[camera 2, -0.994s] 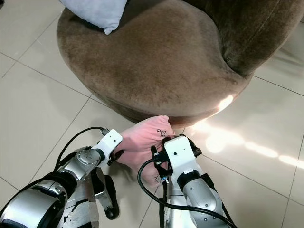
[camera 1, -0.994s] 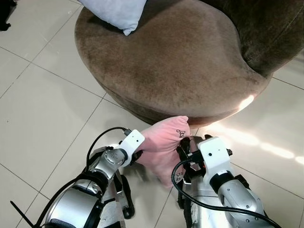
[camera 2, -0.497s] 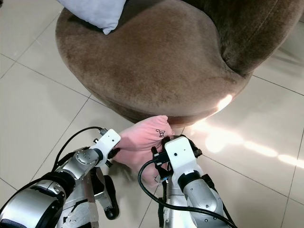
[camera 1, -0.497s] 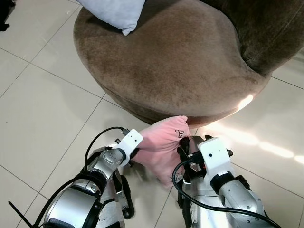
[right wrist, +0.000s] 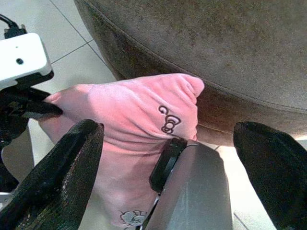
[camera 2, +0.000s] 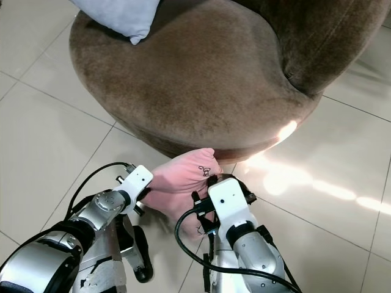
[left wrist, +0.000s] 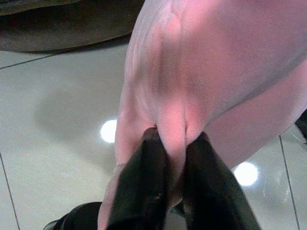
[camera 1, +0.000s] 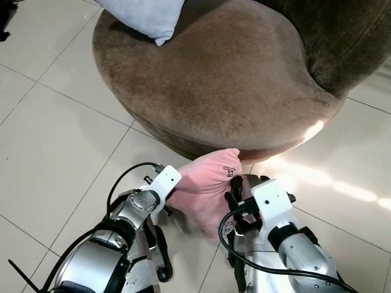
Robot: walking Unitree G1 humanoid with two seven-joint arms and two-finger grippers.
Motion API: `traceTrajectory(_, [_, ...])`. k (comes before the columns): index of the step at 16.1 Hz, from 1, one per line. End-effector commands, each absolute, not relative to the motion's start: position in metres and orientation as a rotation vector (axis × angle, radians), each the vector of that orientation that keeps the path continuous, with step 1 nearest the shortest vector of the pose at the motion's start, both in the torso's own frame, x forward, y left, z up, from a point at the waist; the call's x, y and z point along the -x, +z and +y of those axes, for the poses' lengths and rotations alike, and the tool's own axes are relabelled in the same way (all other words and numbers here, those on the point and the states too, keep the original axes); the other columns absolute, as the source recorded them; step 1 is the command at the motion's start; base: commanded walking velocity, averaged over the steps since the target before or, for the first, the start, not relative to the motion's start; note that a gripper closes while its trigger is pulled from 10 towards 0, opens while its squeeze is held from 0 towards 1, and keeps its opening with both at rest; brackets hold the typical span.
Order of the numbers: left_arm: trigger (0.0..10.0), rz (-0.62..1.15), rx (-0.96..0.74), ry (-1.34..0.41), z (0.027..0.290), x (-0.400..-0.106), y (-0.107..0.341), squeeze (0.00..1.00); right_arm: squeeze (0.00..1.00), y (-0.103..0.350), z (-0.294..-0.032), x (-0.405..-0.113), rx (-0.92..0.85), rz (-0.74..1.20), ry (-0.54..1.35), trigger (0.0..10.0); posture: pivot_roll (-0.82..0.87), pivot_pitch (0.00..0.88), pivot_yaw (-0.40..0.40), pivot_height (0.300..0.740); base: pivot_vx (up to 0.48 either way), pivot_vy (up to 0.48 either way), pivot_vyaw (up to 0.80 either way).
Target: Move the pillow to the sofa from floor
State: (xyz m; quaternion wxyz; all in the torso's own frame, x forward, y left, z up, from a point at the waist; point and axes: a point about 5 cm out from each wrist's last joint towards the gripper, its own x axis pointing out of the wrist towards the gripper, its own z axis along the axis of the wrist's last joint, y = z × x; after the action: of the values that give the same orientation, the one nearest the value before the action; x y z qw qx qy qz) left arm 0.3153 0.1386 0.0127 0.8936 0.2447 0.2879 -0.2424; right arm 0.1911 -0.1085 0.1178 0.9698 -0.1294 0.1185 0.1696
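I've got the pink pillow point(camera 1: 208, 189) low between both grippers, just in front of the brown sofa point(camera 1: 226, 73). Left wrist cam: left gripper point(left wrist: 175, 143) pinched tight on a fold of it. Right wrist cam: right gripper point(right wrist: 168, 139) fingers spread wide, pillow between them. Head cams add a grey cushion point(camera 1: 146, 15) on the sofa.

Pink pillow point(camera 1: 208, 186): soft, plush, small dark embroidered motif near upper corner, second motif near lower edge. Bunched and creased, one fold pinched between black fingers point(left wrist: 144, 187). Upper corner just beside sofa base.

Sofa point(camera 1: 232, 67): round, brown, velvety seat, darker backrest at right.
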Motion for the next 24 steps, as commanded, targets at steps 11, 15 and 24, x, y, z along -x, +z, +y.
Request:
traceTrajectory(11, [0.0, 0.541, -0.461, -0.571, 0.132, -0.312, 0.012, 0.00, 0.00, 0.116, -0.109, -0.199, 0.195, 0.232, 0.349, 10.0, -0.18, 0.338, 0.060, 0.595, 0.000, 0.000, 0.00])
traceTrajectory(15, [0.0, 0.468, -0.429, -0.643, 0.121, -0.315, 0.021, 0.00, 0.00, 0.118, -0.110, -0.205, 0.197, 0.213, 0.345, 10.0, -0.16, 0.328, 0.070, 0.610, 0.000, 0.000, 0.00])
traceTrajectory(24, [0.0, -0.147, -0.512, -0.915, 0.116, -0.305, 0.134, 0.00, 0.00, 0.116, -0.120, -0.211, 0.207, 0.181, 0.301, 10.0, -0.12, 0.281, 0.098, 0.695, 0.000, 0.000, 0.00])
